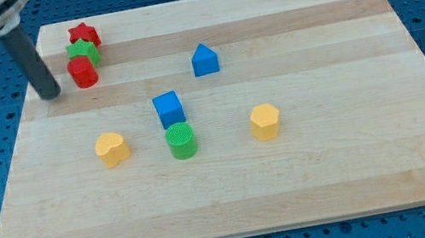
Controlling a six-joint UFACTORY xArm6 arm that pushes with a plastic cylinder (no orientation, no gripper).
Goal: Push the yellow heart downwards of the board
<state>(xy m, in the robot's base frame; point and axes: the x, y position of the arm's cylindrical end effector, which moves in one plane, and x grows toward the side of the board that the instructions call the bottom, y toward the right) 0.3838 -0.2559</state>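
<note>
Green cylinder (pixel 182 141) nearest view's bottom, touching blue cube (pixel 168 108) above | yellow heart (pixel 112 149) left of cylinder, lower-left desk (pixel 236 206) | yellow hexagon (pixel 265 121) right | blue prism (pixel 204 60) upper middle | red star (pixel 83 35), green star (pixel 83 50), red cylinder (pixel 84 72) stacked top-left | tip (pixel 51 96) just left of red cylinder, well apart from heart | no hand, bare rod
</note>
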